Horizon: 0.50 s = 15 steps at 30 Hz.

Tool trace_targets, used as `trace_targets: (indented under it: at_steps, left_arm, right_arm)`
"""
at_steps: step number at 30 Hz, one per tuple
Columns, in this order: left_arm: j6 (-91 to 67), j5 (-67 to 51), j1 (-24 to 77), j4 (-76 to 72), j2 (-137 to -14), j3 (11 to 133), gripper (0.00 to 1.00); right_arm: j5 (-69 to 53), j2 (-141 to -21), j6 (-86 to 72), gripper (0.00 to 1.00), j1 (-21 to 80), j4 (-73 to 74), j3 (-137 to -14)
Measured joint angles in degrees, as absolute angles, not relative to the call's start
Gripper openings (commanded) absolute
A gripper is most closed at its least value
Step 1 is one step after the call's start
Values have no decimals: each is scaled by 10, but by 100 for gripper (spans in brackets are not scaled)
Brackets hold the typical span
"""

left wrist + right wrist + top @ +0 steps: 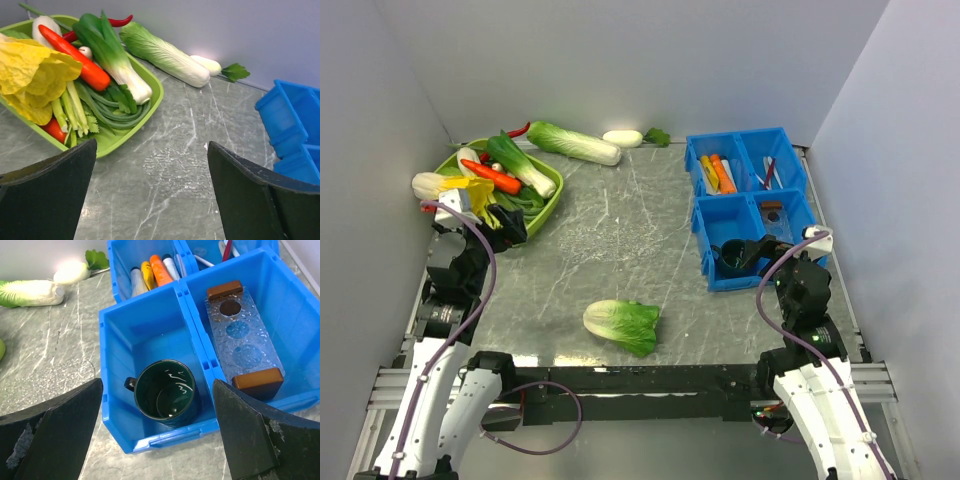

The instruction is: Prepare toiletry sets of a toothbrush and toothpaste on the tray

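Observation:
A yellow toothpaste tube [147, 275] and an orange one [161, 270] lie in the back-left compartment of the blue bins [700, 215]. They also show in the top view [716, 173]. Slim toothbrushes [769, 172], one reddish [228, 247], lie in the back-right compartment. The green tray [556, 196] at the left is full of vegetables. My right gripper [157, 405] is open and empty above the front-left compartment. In the top view the right gripper [763, 256] is at the bins' front. My left gripper [151, 150] is open and empty by the tray's front rim [152, 102].
A dark green mug [165, 392] stands in the front-left compartment. A clear holder with brown ends [243, 337] lies in the front-right one. A napa cabbage [622, 326] lies near the front middle. A long cabbage [575, 143] and a white radish [622, 138] lie by the back wall.

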<state>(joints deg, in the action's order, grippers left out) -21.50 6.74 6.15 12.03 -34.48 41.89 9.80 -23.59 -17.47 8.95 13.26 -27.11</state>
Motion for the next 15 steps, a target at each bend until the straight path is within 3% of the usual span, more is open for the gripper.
trace_targets:
  at_steps: [15]
  left_arm:
    - [-249,161,61,121,-356,419,97]
  right_arm:
    - [78,-248,-182,98,90,161,-311]
